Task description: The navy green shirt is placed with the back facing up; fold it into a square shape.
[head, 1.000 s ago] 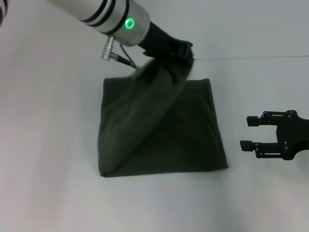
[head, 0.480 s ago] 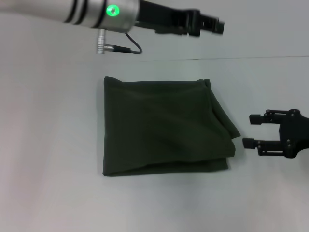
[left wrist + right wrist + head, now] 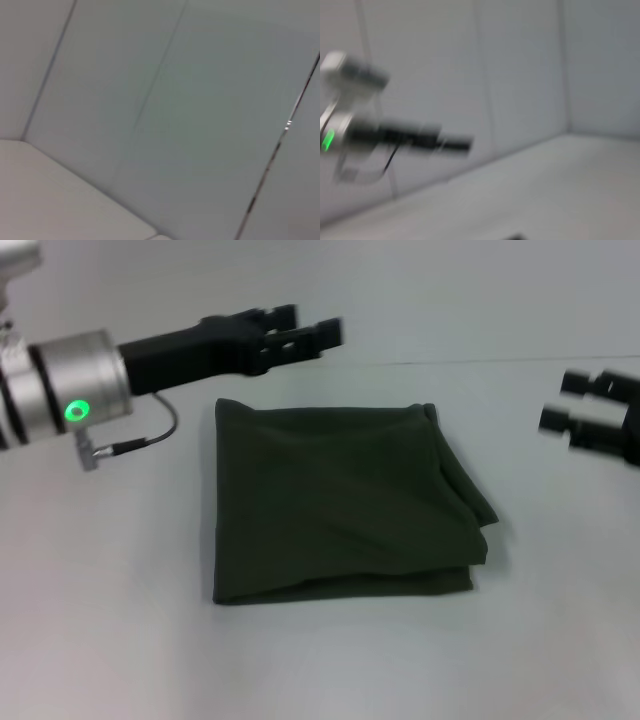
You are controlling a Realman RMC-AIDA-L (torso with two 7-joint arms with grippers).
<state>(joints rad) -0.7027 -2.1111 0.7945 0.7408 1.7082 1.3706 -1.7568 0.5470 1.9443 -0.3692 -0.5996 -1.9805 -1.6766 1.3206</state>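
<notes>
Olive cloth: the navy green shirt (image 3: 340, 502) lies folded into a rough square on the white table (image 3: 110, 640), near the middle of what we see from the head view.
Shirt surface: we see only a plain dark side — soft creases run across it.
Shirt edges: the left and far edges look straight; at the near right corner the upper layer bulges out past the layer beneath, so we see two layers there.
Left gripper (image 3: 308, 332): it hangs above the table just beyond the shirt's far edge, apart from the cloth; its two fingers stand spread with nothing between them.
Left arm: it reaches in from the left, and we see a green light (image 3: 75, 411) glowing on its silver wrist.
Right gripper (image 3: 562, 403): off to the right of the shirt, well clear of it — fingers parted and empty.
Right wrist view: we make out the left arm only as a blur against a pale wall.
</notes>
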